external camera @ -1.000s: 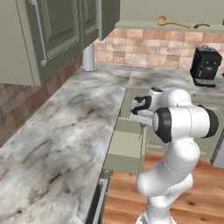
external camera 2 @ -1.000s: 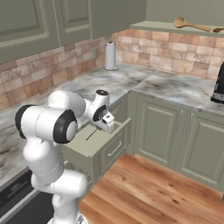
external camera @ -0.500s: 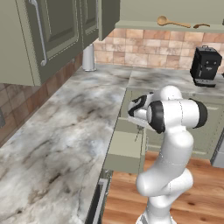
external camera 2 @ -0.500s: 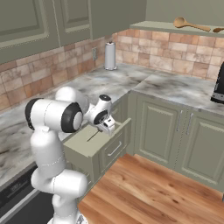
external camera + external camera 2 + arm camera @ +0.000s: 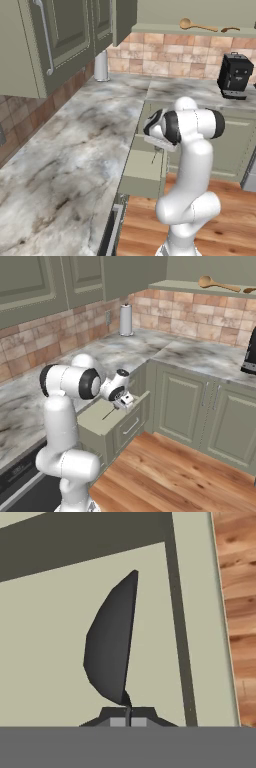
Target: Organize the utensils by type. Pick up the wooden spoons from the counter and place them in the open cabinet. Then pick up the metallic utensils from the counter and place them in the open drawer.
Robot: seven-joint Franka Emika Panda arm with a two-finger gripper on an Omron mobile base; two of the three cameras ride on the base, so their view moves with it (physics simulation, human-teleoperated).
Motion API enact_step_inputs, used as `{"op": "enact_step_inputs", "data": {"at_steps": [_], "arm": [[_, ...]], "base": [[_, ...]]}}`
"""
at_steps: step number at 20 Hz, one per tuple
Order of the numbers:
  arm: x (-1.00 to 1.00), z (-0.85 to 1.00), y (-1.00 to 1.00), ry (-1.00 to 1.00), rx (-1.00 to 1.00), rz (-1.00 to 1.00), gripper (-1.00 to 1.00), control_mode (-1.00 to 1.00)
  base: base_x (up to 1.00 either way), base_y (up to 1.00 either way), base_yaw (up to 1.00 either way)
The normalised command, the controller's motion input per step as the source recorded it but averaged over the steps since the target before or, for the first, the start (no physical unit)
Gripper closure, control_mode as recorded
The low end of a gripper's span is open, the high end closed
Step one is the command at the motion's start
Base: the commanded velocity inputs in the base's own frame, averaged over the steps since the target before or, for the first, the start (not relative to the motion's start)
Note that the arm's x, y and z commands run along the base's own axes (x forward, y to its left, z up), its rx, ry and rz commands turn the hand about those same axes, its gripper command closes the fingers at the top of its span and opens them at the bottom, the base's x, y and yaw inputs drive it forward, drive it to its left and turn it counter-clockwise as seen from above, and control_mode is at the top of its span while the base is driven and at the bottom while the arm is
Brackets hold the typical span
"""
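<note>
My gripper point(image 5: 129, 721) is shut on the thin handle of a dark-grey metal spoon point(image 5: 112, 642), whose bowl hangs over the pale bottom of the open drawer point(image 5: 45, 662). From the base cameras the gripper point(image 5: 159, 145) point(image 5: 125, 402) hovers just above the drawer point(image 5: 142, 167) point(image 5: 102, 421), which sticks out from the counter point(image 5: 75, 150) point(image 5: 150, 348). Two wooden spoons lie on the cabinet shelf above the tiled wall: a large tan one point(image 5: 192, 24) point(image 5: 217, 283) and a smaller darker one point(image 5: 230, 30) point(image 5: 250, 290).
A paper towel roll point(image 5: 101, 66) point(image 5: 126, 320) stands at the counter's back corner. A black coffee machine point(image 5: 234, 76) point(image 5: 250, 351) sits further right. Wooden floor point(image 5: 240, 612) lies beyond the drawer front. Closed wall cabinet doors point(image 5: 60, 35) hang over the left counter.
The arm's upper links have swung up and round over the hand. The gripper has stayed shut over the drawer, shifting only slightly.
</note>
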Motion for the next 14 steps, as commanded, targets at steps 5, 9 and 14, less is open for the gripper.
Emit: {"op": "enact_step_inputs", "data": {"at_steps": [5, 9, 14], "arm": [[0.28, -0.33, 0.0, 0.0, 0.0, 0.0, 1.0, -1.0], [0.25, -0.29, 0.0, 0.0, 0.0, 0.0, 1.0, -1.0], [0.2, -0.37, 0.0, 0.0, 0.0, 0.0, 1.0, -1.0]], "base": [[0.0, 0.0, 0.0], [0.0, 0.0, 0.0], [0.0, 0.0, 0.0]]}}
